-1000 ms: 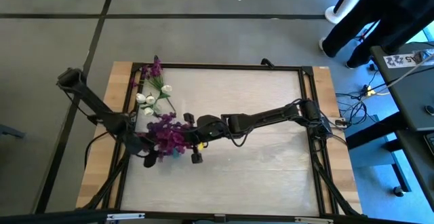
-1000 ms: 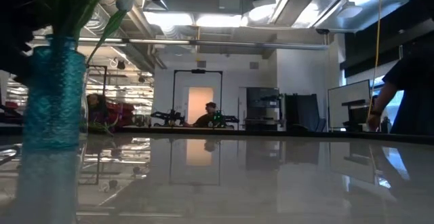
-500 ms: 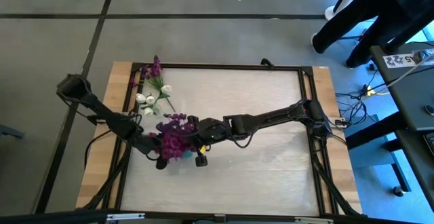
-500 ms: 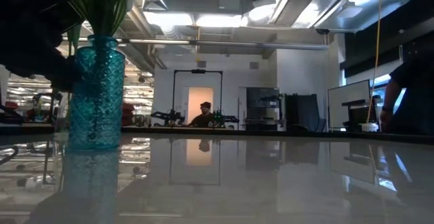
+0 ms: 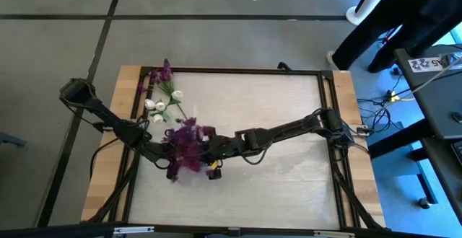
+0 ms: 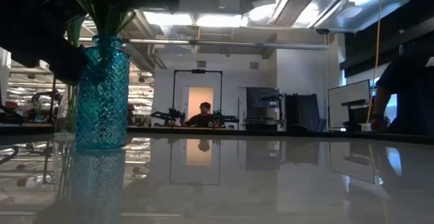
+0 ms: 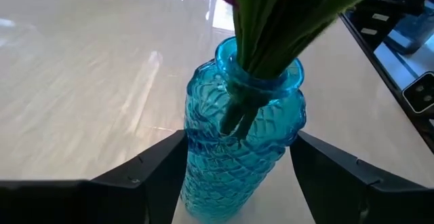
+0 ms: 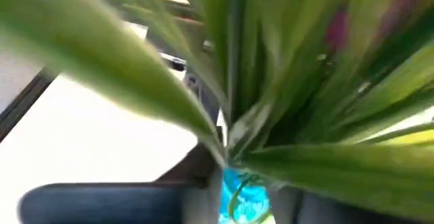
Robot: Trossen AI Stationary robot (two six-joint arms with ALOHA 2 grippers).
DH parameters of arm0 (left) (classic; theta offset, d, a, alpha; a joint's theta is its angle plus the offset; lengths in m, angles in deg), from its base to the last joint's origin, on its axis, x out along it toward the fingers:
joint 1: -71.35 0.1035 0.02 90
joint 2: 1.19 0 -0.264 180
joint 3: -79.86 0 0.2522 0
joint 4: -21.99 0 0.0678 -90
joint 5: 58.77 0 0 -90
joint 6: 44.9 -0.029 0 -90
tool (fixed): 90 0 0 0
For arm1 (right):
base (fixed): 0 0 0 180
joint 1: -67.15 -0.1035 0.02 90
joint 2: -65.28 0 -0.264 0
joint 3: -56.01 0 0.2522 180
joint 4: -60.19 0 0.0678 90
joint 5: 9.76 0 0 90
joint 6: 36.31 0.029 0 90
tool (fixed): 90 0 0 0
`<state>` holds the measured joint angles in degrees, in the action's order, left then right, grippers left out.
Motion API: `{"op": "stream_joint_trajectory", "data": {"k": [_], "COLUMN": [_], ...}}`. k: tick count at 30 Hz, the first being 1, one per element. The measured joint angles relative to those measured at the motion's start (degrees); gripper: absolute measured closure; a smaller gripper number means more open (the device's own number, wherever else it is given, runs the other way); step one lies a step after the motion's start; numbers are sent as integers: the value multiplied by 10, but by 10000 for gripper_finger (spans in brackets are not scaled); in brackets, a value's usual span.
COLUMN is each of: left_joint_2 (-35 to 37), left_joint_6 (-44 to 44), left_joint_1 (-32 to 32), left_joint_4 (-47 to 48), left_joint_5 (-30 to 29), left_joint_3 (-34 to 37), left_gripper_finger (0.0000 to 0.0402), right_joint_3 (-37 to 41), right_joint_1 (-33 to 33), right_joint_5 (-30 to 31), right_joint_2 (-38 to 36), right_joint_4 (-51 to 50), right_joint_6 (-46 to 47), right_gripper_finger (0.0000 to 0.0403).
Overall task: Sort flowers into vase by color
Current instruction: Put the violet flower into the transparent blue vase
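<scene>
A blue patterned glass vase (image 7: 237, 156) stands on its base at the table's left, also in the low view (image 6: 102, 95). Green stems (image 7: 271, 27) fill its neck, and purple blossoms (image 5: 186, 146) cover it from above. My left gripper (image 5: 172, 170) is at the vase from the left. My right gripper (image 5: 211, 162) reaches in from the right, right against the bouquet's leaves (image 8: 271, 136). At the far left, loose flowers lie flat on the table: a purple sprig (image 5: 164, 73) and white-budded sprigs (image 5: 155, 107). My left gripper has the vase's upper body, just under the neck (image 7: 196, 146), between its two fingers (image 7: 159, 170), one on each side. The fingers come from the table's left, slanting slightly down. The vase stands upright, with its base (image 6: 100, 144) on the table.
The dark frame (image 5: 231, 71) runs round the tabletop. The right half of the tabletop (image 5: 289, 187) is bare. A person (image 5: 404, 21) stands beyond the far right corner, by cables and a stand (image 5: 433, 122).
My left gripper has moved a little toward the table's right with the vase. In the low view the vase has shifted sideways and come to stand upright. The blossoms have moved with it toward the table's right. My right gripper has followed and tipped lower.
</scene>
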<state>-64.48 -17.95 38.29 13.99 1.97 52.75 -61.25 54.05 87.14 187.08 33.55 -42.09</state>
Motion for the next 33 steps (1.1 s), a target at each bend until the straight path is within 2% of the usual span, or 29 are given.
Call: {"op": "stream_joint_trajectory", "data": {"k": [7,13,18,24,33], "left_joint_2": [2,3,3,3,3], "left_joint_6": [14,14,-4,-48,-46], "left_joint_1": [0,0,0,0,0], "left_joint_4": [5,18,20,19,21], "left_joint_5": [2,2,2,1,-5], "left_joint_3": [-2,-2,-17,-48,-51], "left_gripper_finger": [150,150,150,150,150], "right_joint_3": [0,-2,-3,-3,-4], "right_joint_1": [-3,-19,-43,-68,-72], "right_joint_5": [1,10,34,129,134], "right_joint_2": [-23,-33,-33,-34,-45], "right_joint_4": [-25,-13,-19,-50,-116], "right_joint_6": [13,10,8,8,43], "right_gripper_finger": [187,124,115,122,122]}}
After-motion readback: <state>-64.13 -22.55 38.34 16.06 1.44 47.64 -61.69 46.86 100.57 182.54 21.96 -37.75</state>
